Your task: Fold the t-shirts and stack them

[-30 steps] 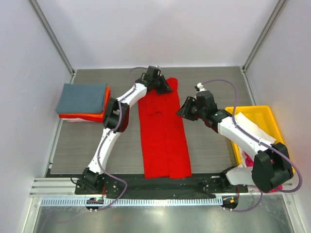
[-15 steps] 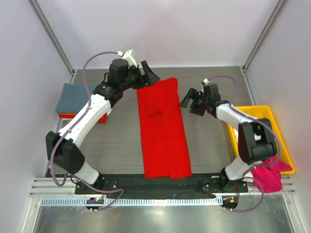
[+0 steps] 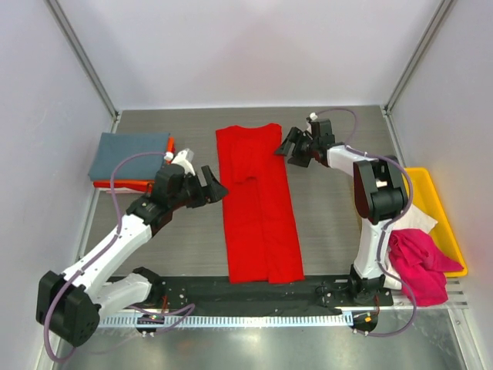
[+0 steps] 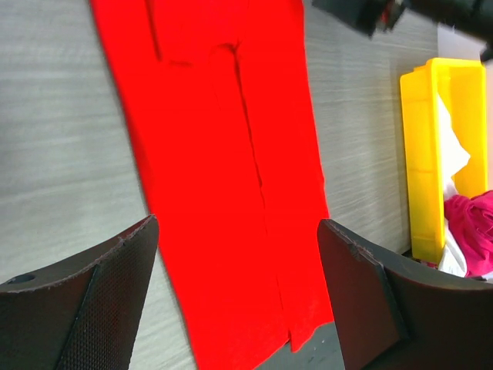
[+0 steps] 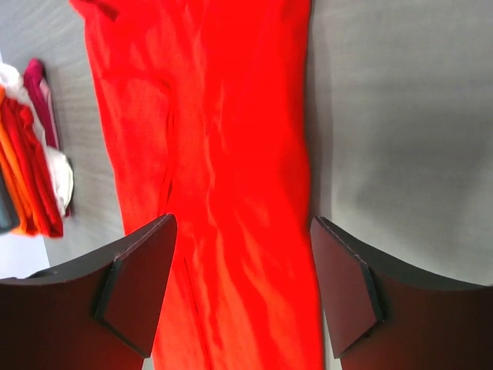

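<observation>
A bright red t-shirt, folded lengthwise into a long strip, lies flat in the middle of the table. My left gripper hovers open just left of its upper half, holding nothing. In the left wrist view the red t-shirt fills the gap between the spread fingers. My right gripper is open beside the shirt's top right edge; the right wrist view shows the red t-shirt beneath its jaws. A slate grey-blue t-shirt tops an orange t-shirt at far left.
A yellow tray stands at the right edge, with a white t-shirt and a magenta pink t-shirt spilling over its near end. The same tray shows in the left wrist view. Grey walls enclose the table.
Both grippers have opened. The left arm swung from the shirt's top end back to its left side. The right gripper moved down to the shirt's top right corner.
</observation>
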You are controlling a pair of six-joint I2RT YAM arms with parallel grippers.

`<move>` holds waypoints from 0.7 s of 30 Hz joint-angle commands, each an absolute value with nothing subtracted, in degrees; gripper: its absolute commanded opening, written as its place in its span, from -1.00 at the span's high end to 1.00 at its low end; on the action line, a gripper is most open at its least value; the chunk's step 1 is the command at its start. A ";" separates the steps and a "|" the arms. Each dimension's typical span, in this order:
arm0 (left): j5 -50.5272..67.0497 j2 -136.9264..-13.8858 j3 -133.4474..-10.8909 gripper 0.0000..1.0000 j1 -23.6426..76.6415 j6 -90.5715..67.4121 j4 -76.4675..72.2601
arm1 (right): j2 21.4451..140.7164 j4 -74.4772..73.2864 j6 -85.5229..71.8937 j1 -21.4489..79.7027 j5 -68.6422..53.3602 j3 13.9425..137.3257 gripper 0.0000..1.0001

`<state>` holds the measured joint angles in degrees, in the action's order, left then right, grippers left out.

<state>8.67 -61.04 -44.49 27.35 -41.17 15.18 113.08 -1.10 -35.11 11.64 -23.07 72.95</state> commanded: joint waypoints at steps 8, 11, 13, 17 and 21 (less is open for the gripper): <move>9.84 -50.37 -32.44 -0.68 27.51 -45.79 12.83 | 128.31 1.32 -35.95 9.05 -23.73 89.46 -0.42; 10.46 -49.13 -31.38 -0.68 27.60 -46.05 13.01 | 133.05 0.62 -36.47 8.62 -24.08 95.26 -0.39; 10.46 -48.69 -30.94 -0.67 27.51 -46.32 13.45 | 137.17 -1.30 -37.26 8.61 -25.04 100.27 -0.34; 10.28 -48.52 -29.54 -0.66 27.60 -46.93 13.71 | 143.51 -2.02 -39.98 8.61 -27.33 109.13 -0.06; 10.02 -47.73 -28.04 -0.66 27.60 -48.07 13.36 | 148.26 -2.99 -42.01 8.61 -28.30 115.38 0.35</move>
<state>9.54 -49.08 -28.93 27.38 -46.72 14.98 144.68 0.56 -40.27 8.40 -27.62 111.20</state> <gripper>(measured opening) 0.831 0.364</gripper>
